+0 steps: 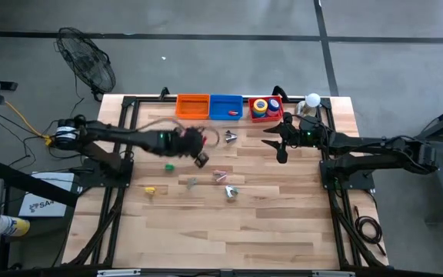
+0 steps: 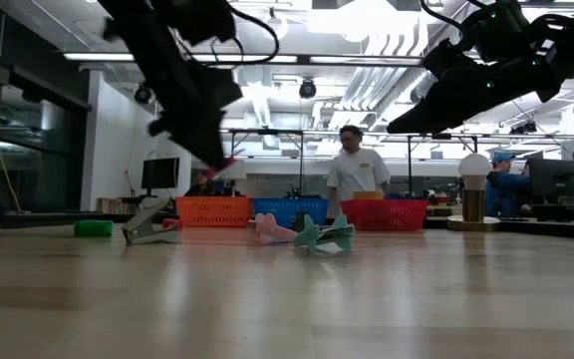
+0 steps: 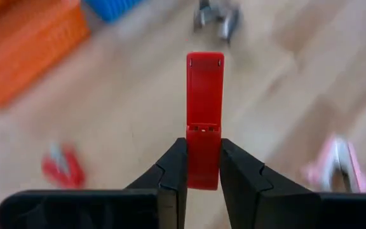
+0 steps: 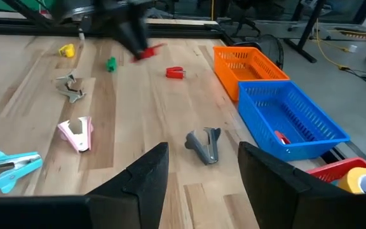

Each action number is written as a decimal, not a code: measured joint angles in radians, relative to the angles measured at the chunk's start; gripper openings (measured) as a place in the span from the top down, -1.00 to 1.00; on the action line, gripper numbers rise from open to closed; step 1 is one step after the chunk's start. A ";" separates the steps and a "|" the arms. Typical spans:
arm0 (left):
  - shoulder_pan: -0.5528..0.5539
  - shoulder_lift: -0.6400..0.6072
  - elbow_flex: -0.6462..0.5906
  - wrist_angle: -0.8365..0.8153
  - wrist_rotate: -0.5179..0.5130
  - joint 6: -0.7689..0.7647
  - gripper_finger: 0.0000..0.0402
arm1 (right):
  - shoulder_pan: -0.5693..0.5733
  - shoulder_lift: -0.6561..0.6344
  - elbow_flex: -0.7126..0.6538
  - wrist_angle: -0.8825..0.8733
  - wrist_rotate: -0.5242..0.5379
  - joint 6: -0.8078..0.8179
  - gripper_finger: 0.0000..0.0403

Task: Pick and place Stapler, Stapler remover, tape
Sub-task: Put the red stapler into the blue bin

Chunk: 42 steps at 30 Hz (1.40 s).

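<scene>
My left gripper [image 1: 198, 154] hangs above the table's middle left, shut on a red stapler [image 3: 204, 108]; it also shows in the low view [image 2: 217, 160] and the right wrist view [image 4: 146, 52]. My right gripper [image 4: 199, 172] is open and empty, above the table near the red basket [image 1: 266, 109], which holds the tape rolls [image 1: 261, 106]. A grey staple remover [image 4: 205, 145] lies on the wood just ahead of it. A pink remover [image 4: 76, 133], a second grey remover [image 4: 70, 88] and a teal remover [image 4: 11, 166] lie mid-table. My left gripper pinches the red stapler's two long sides near its back end [image 3: 203, 166] between its two fingers. The stapler sticks out forward past the fingertips, in line with them. The fingers slant downward, and the stapler is lifted clear of the table.
An orange basket [image 1: 193, 106] and a blue basket [image 1: 225, 106] stand at the far edge beside the red one, and a white ball lamp [image 1: 312, 100] at the far right. Small green [image 1: 169, 165], yellow [image 1: 150, 190] and red [image 4: 175, 72] items lie on the wood. People stand beyond the table.
</scene>
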 joint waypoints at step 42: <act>0.514 0.573 0.657 -0.040 0.309 0.467 0.63 | 0.000 0.018 -0.001 0.087 0.106 0.024 0.10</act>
